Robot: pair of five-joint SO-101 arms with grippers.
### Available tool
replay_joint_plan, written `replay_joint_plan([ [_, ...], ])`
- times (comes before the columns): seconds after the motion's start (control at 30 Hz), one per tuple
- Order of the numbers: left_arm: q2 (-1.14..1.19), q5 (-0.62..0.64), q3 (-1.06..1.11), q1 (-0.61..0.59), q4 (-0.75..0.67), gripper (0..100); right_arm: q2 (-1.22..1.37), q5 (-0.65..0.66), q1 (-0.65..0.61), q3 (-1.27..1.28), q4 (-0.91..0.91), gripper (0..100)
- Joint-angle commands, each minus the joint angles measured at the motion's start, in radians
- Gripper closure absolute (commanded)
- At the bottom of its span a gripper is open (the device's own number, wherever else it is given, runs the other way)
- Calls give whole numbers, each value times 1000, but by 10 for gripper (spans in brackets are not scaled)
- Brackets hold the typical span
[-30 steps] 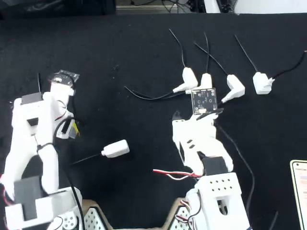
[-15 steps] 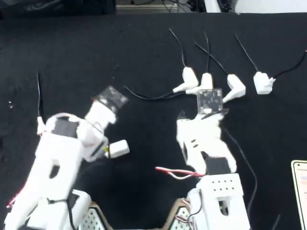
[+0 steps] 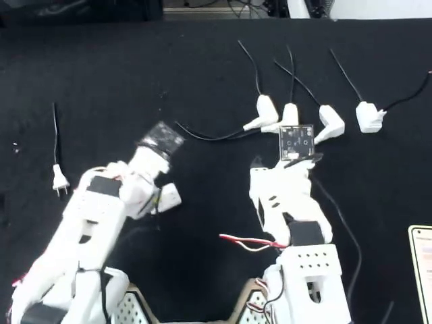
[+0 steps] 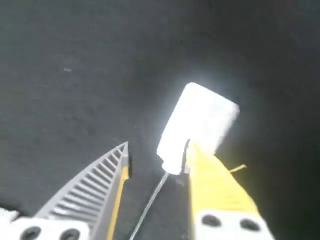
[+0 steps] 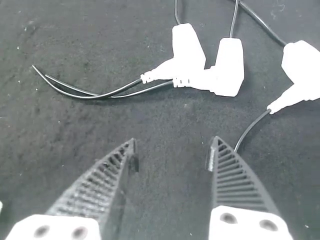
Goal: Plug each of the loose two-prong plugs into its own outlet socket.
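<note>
1. The loose plug [image 3: 59, 179] lies flat at about 9 o'clock on the table [image 3: 135, 67]. Its thin cord [image 3: 55, 128] runs toward 12. Nothing touches it.
2. The white socket block [image 4: 200, 122] (I take it for this plug's outlet) lies at about 8 o'clock from the table's middle. The plug is off at its 9 o'clock, well apart.
3. My left gripper [image 4: 156, 146] is right at that block. Its fingers are partly open. The yellow one touches the block's near end, and the grey one is over bare cloth. It has hold of nothing. I think it sits here so I can grab the block.
4. My right gripper [image 5: 174, 145] is partly open and holds nothing. It points toward 12.
5. Near its tips lie three white pieces [image 5: 187, 45] with cords, at about 1 o'clock on the table. Two of them touch. I cannot tell if they are plugged in.
</note>
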Motion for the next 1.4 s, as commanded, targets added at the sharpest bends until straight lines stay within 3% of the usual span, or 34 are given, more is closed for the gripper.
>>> replay_joint_plan([
  [0.0,41,6,-30,-71,-44,808,-15,0,-8,-24,-26,776],
  [0.2,12,5,-173,-200,32,811,-15,0,-9,-24,-26,776],
  [0.37,-12,3,-338,-394,97,808,-15,0,-9,-24,-26,776],
  [0.6,249,-66,-539,-628,170,806,-15,0,-9,-24,-26,776],
  [0.77,529,-61,-765,-699,307,739,-15,0,-9,-24,-25,776],
  [0.97,760,-58,-977,-771,330,744,-15,0,-9,-22,-25,776],
  [1.13,881,12,-1029,-757,325,744,-15,0,-38,-12,-26,776],
  [1.37,970,18,-1029,-680,305,744,-15,0,-55,-12,-26,776],
])
